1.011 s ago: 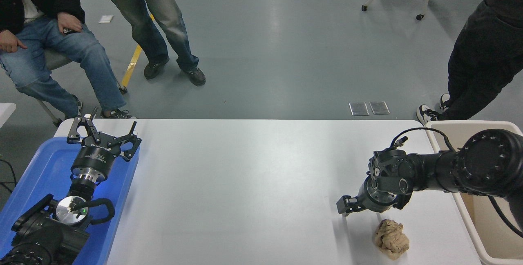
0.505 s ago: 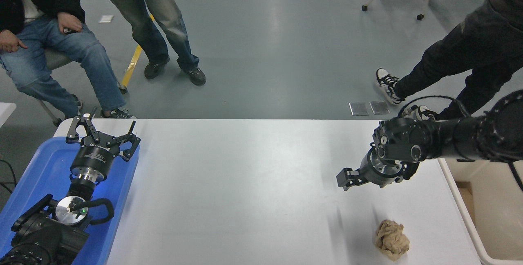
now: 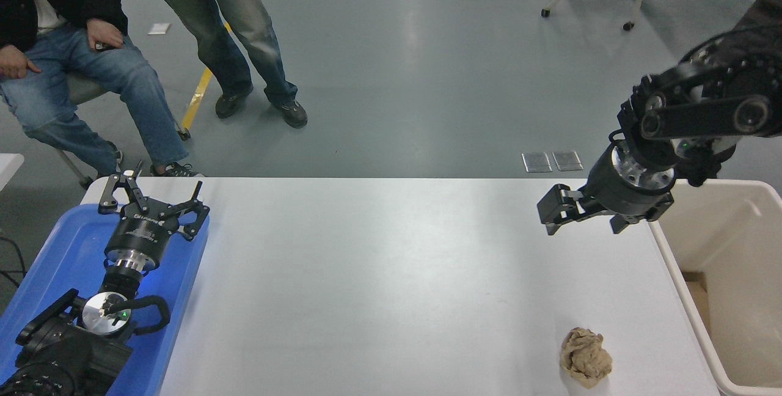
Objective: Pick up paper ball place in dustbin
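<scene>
I am seeing the paper ball (image 3: 585, 357) lying on the white table (image 3: 379, 274) near its near-right corner, just beside the dustbin (image 3: 672, 264) (the beige bin at the table's right edge). The right gripper (image 3: 580, 217) is hanging above the table's far-right area, well apart from the ball, fingers spread and holding nothing. The left gripper (image 3: 153, 195) is sitting parked, fingers splayed, over the blue tray (image 3: 61, 243).

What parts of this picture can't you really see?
- Dustbin: cut off by the head view's right and bottom edges; much of its inside is out of frame.
- Right arm: runs off the right edge.
- People at the top: cut off by the top edge.
- Paper ball: its underside is hidden against the table.
</scene>
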You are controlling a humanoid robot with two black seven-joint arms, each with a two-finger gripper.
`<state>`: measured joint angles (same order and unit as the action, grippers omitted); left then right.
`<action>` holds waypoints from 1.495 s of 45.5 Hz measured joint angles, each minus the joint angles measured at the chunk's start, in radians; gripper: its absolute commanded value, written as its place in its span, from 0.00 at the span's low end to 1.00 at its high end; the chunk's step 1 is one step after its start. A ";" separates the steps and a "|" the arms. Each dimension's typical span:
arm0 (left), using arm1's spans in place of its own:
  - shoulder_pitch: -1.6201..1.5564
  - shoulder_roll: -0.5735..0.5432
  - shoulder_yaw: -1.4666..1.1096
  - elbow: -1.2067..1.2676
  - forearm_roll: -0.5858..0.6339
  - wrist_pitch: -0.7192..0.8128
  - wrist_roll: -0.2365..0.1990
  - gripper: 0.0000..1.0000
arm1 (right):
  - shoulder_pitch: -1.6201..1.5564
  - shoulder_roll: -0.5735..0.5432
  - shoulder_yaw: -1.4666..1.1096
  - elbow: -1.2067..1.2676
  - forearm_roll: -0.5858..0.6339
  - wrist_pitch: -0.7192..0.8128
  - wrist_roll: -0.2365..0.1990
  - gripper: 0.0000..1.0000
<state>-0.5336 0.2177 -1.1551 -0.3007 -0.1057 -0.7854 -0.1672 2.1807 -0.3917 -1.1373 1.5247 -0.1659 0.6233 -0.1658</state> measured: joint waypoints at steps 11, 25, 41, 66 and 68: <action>0.000 0.000 0.000 0.000 0.000 0.000 0.000 0.99 | 0.224 -0.029 -0.084 0.143 0.015 0.085 0.001 1.00; 0.000 0.000 -0.001 0.000 0.000 0.000 0.000 0.99 | 0.342 -0.048 -0.134 0.203 0.022 0.140 0.002 1.00; 0.000 0.000 -0.001 0.000 0.000 0.000 0.000 0.99 | 0.156 -0.094 -0.124 0.184 -0.008 0.040 0.002 1.00; -0.002 0.000 0.003 0.000 0.001 0.000 0.000 0.99 | -0.634 -0.179 0.212 -0.097 -0.303 -0.222 0.000 1.00; -0.002 0.000 0.003 0.000 0.001 0.000 0.000 0.99 | -0.658 -0.179 0.227 -0.106 -0.311 -0.226 0.000 1.00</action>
<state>-0.5351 0.2178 -1.1516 -0.3006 -0.1046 -0.7854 -0.1672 1.5230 -0.5712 -0.9100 1.4187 -0.4774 0.3971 -0.1655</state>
